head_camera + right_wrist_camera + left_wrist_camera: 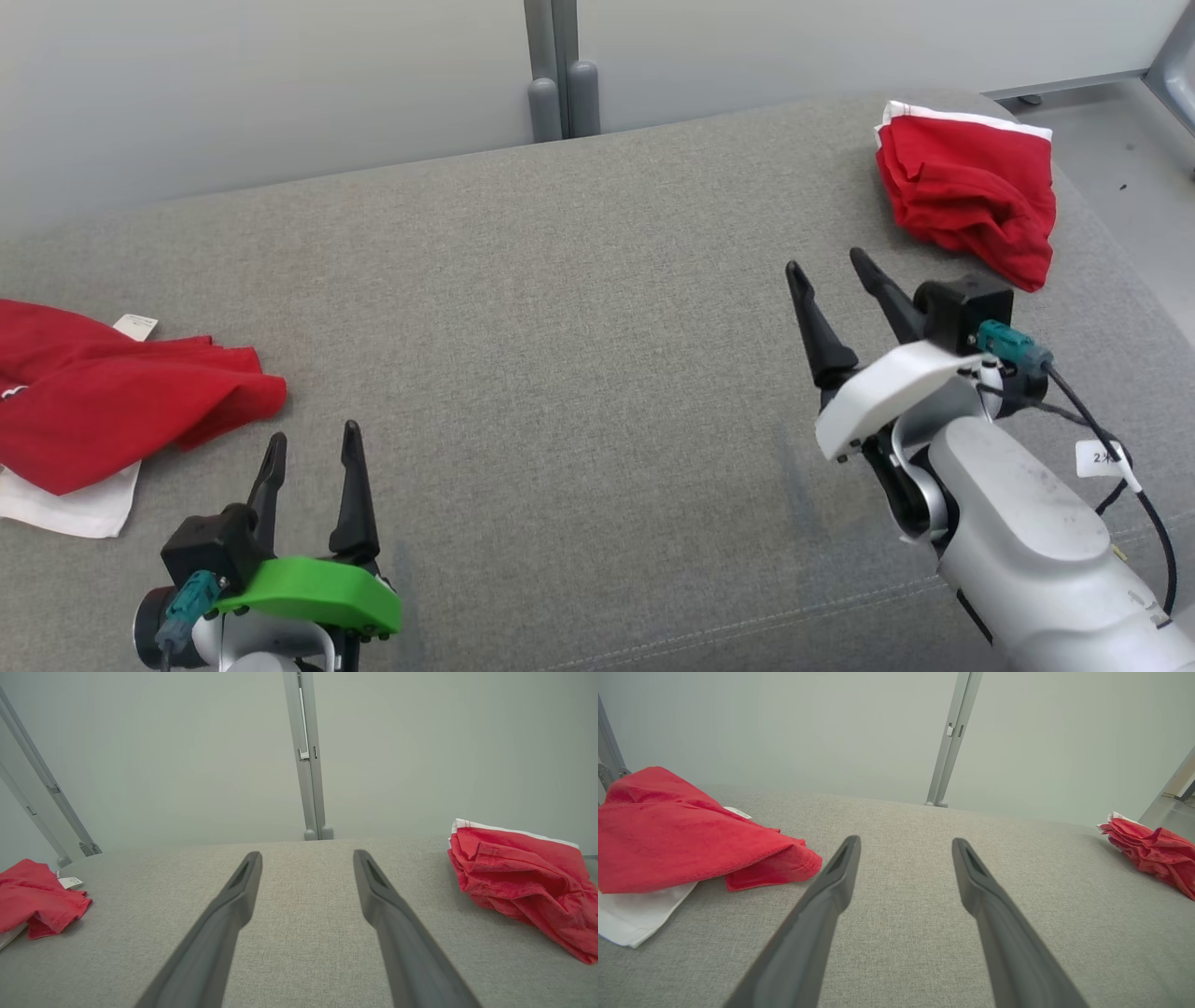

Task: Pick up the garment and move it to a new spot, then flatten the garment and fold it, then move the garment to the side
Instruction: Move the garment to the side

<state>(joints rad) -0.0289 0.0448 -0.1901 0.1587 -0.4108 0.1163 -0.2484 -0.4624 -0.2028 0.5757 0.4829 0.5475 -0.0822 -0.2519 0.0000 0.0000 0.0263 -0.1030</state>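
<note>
Item 1: left end effector (314,431), green-shelled wrist, at the near left of a grey fabric cushion (560,327); its two dark fingers stand spread wide, with nothing between them, and in its own wrist view (906,840) bare grey weave lies between them. Item 2: right end effector (825,259), white-shelled wrist on a pale forearm, at the near right of the cushion; fingers likewise spread apart and empty, as its wrist view (306,853) confirms. Item 3: red garment, left (121,401), rumpled at the cushion's left edge, just beside the left end effector but not touching it; a white layer (65,504) shows beneath its near side and a small white label (136,326) at its far side. Item 4: red garment, right (971,187), bunched with a white trim along its far edge, at the far right corner of the cushion, near the right fingertips but apart from them. Item 5: grey upright post (560,84) against a pale wall behind the cushion.
</note>
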